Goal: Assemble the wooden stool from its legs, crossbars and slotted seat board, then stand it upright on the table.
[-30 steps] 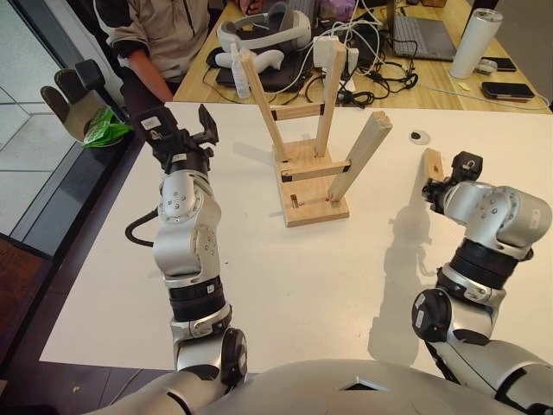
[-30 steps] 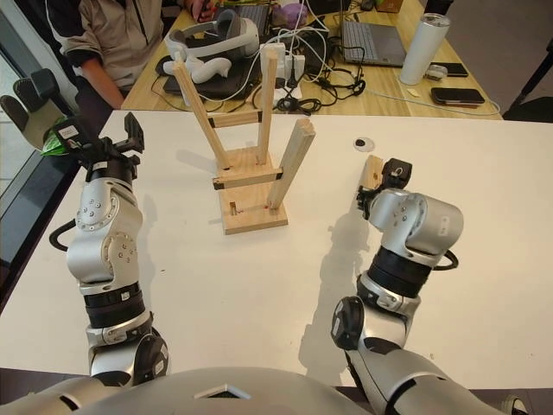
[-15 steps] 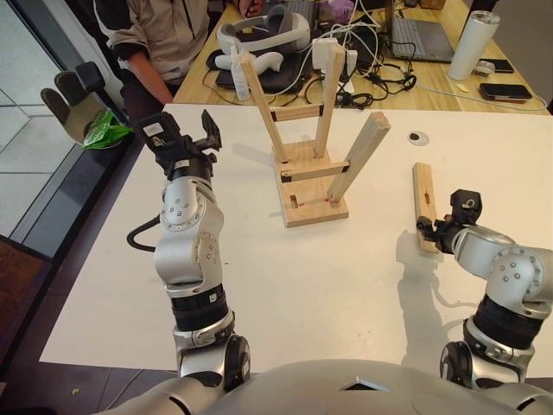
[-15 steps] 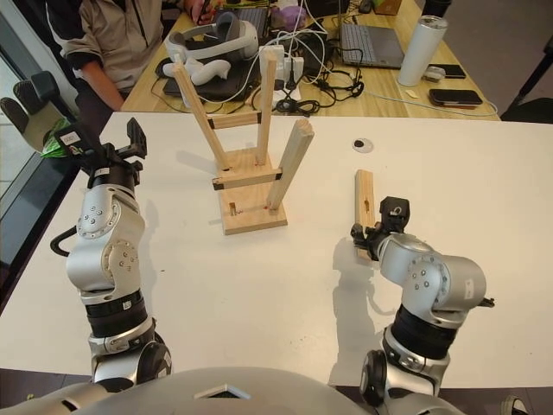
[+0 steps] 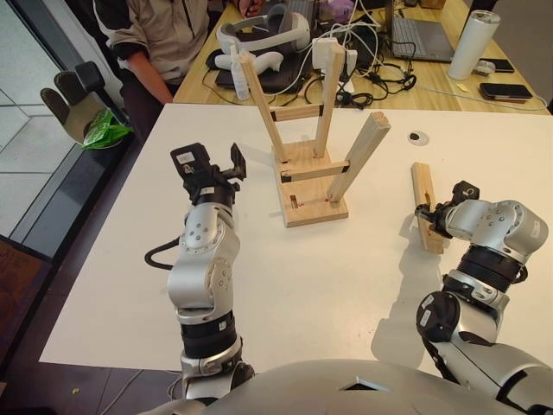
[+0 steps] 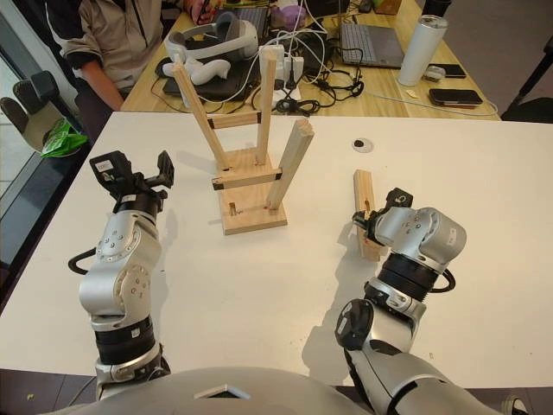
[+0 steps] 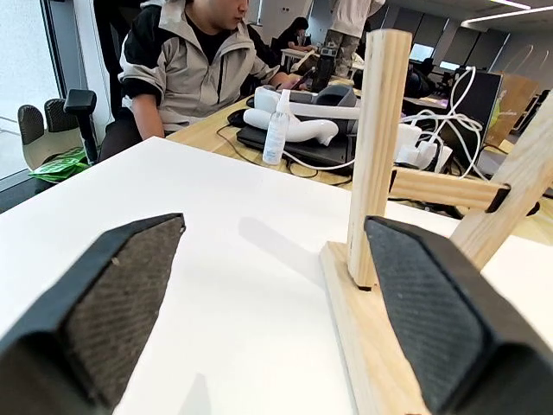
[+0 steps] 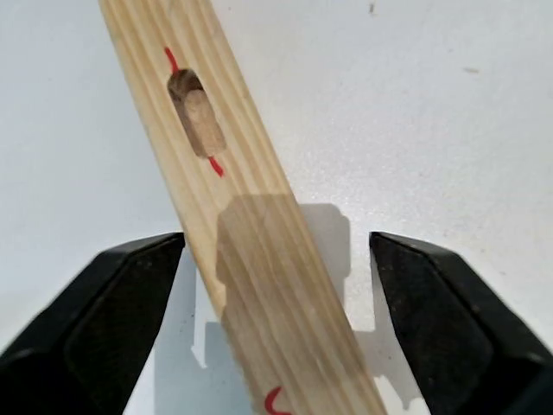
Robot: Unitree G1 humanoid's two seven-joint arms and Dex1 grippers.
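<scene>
1. Fingers (image 8: 112, 320) of the right gripper (image 5: 436, 213) stand wide apart, one on each side of the loose leg (image 5: 423, 194). A gap shows on both sides, so nothing is gripped.
2. Loose leg: it lies flat on the table (image 5: 285, 285) on the right part of it, its length running toward the far edge. A slot (image 8: 194, 112) with red marks faces up.
3. Left gripper (image 5: 216, 173): its fingers (image 7: 121, 303) are spread wide and hold nothing. It is held well above the left part of the table, near the stool (image 5: 311, 147) and aimed past its left side, without touching.
4. Stool: it stands upside down, about midway between the left and right edges and nearer the far edge. The seat board (image 5: 307, 194) lies flat on the table.
5. Three legs rise from the board. The far-left one tilts left, the far-right one is near upright, and the near-right one leans right.
6. One crossbar (image 5: 298, 112) links the two far legs. A second (image 5: 315, 171) runs low from the near-right leg toward the board's left side.
7. An open slot (image 5: 295, 203) shows at the board's near-left corner.
8. A small disc (image 5: 419, 137) lies on the table beyond the loose leg, toward the far edge.
</scene>
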